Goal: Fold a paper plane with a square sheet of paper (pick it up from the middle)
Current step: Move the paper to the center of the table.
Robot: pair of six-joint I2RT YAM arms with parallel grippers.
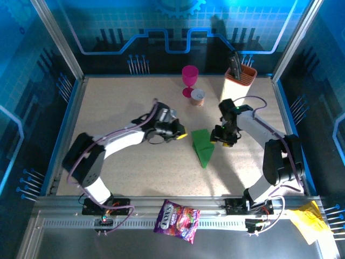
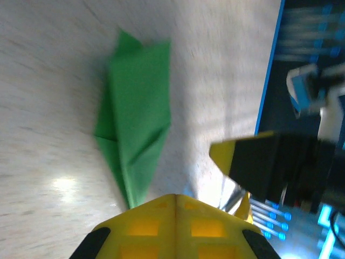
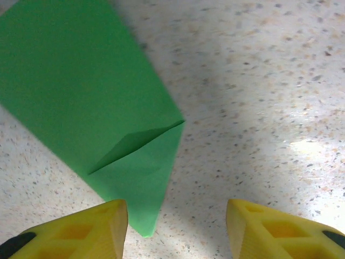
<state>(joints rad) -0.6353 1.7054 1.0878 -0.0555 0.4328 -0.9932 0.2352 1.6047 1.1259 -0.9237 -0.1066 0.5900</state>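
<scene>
Your right gripper [image 3: 177, 216]: fingers spread, nothing between them; narrow tip of green paper [image 1: 202, 147] lies beside one finger. Paper folded to pointed wedge, flat on table [image 1: 118, 102], between both grippers. Your left gripper [image 1: 180, 134]: fingers pressed together, empty, near paper. Pink goblet [image 1: 190, 75] and small cup [image 1: 198, 97] stand behind; snack bag [image 1: 177, 221] on near rail.

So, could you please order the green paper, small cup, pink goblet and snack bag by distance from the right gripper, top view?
1. green paper, just left of the right gripper
2. small cup, behind it
3. pink goblet, farther back
4. snack bag, near rail
</scene>
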